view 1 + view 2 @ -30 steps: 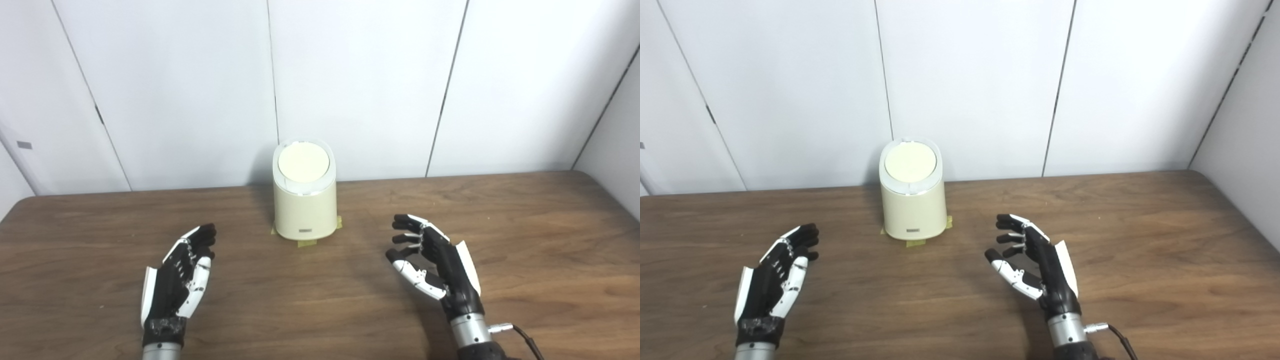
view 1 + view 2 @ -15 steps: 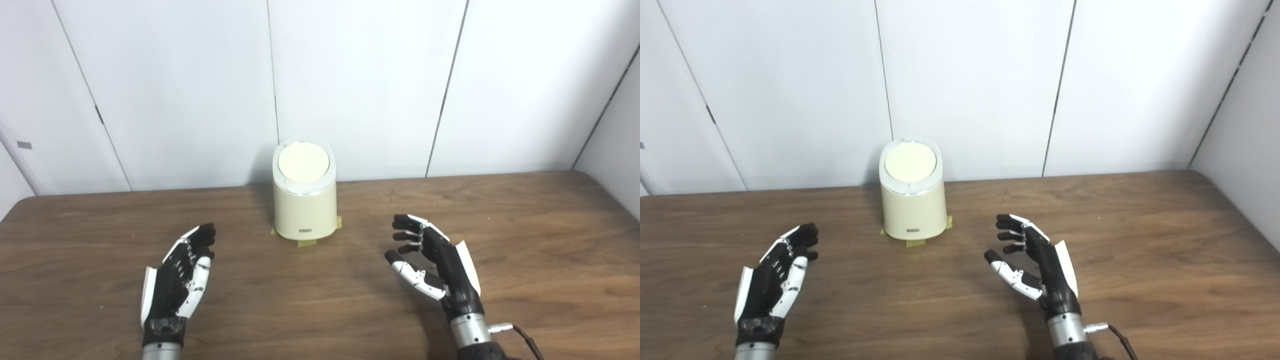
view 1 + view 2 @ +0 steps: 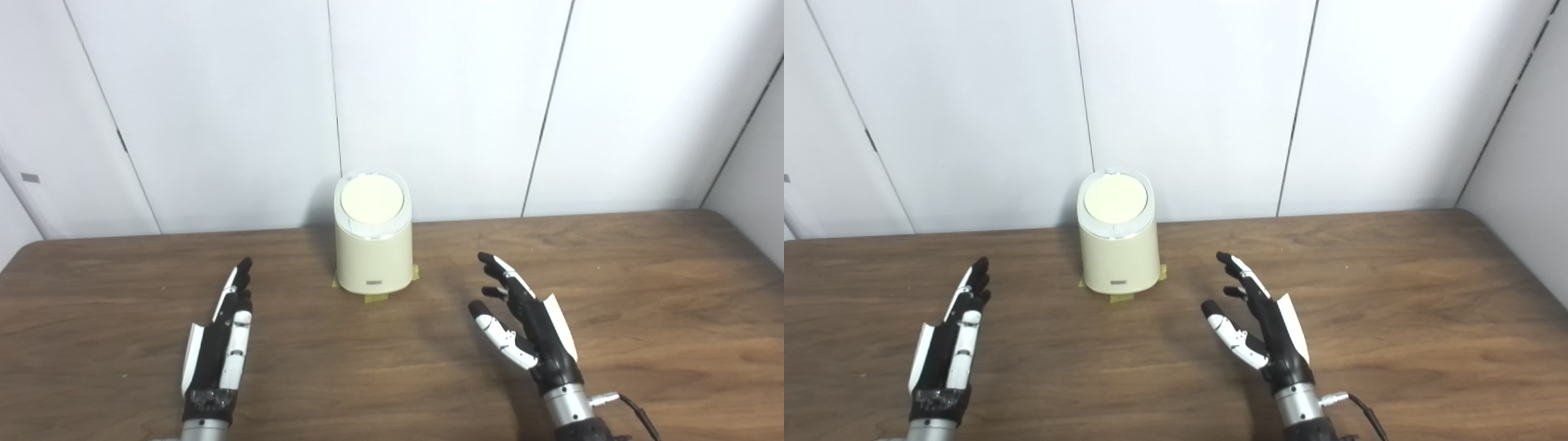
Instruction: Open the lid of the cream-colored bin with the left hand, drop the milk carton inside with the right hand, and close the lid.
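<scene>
At the back of the desk, up against the white panel wall, the cream-colored bin stood upright with its round lid shut, and I could see bits of yellowish tape under its base. My left robot hand hovered over the near left part of the desk, well apart from the bin, fingers stretched out straight and pointing toward the wall, holding nothing. My right robot hand sat over the near right side, also well apart from the bin, palm turned inward, fingers spread and still curled, thumb out, nothing in it either. Both were partly open as far as I could see. A black cable ran off the right wrist toward the bottom edge. I saw no milk carton anywhere in either eye view, so I couldn't say where it was. Bin sat roughly between the two hands but farther back.
</scene>
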Robot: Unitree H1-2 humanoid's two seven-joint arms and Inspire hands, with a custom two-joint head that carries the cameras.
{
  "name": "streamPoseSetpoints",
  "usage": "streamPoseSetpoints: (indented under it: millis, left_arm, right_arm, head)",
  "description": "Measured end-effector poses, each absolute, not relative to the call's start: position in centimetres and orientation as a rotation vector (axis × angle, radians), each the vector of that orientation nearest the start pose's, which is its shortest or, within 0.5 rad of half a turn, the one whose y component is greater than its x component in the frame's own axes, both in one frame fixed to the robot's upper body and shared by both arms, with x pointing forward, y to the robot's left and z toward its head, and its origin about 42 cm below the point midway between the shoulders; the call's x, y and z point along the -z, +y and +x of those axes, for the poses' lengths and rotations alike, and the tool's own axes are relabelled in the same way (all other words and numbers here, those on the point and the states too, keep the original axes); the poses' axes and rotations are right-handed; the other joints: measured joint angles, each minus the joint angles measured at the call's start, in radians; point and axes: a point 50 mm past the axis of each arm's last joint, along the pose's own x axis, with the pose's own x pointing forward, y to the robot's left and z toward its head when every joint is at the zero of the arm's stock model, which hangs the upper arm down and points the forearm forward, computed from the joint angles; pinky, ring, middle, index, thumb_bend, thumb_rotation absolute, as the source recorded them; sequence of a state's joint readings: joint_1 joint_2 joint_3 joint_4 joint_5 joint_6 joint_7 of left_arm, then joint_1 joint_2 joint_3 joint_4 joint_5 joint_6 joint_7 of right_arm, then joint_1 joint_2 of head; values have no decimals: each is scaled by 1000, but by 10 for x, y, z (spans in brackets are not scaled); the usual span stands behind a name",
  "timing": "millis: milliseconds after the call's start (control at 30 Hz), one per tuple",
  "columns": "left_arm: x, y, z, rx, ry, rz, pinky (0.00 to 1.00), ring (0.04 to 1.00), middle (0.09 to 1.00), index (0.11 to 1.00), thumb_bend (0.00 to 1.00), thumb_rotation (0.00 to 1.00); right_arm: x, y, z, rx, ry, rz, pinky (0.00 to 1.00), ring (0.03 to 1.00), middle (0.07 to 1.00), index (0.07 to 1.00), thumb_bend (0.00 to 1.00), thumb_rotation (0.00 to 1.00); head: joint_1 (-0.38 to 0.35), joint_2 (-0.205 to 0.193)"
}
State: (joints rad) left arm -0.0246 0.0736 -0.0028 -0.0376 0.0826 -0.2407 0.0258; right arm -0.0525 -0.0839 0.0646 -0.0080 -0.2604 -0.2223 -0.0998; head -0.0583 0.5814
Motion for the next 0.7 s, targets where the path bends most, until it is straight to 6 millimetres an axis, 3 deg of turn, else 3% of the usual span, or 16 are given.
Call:
streamPoseSetpoints:
  millis: [700]
  left_arm:
    - [-130,231,289,-5,-315,143,968,987,989,963,186,973]
  right_arm:
    - [-128,-216,298,-9,-304,-323,768,892,911,872,212,556]
  head:
    - [-3,0]
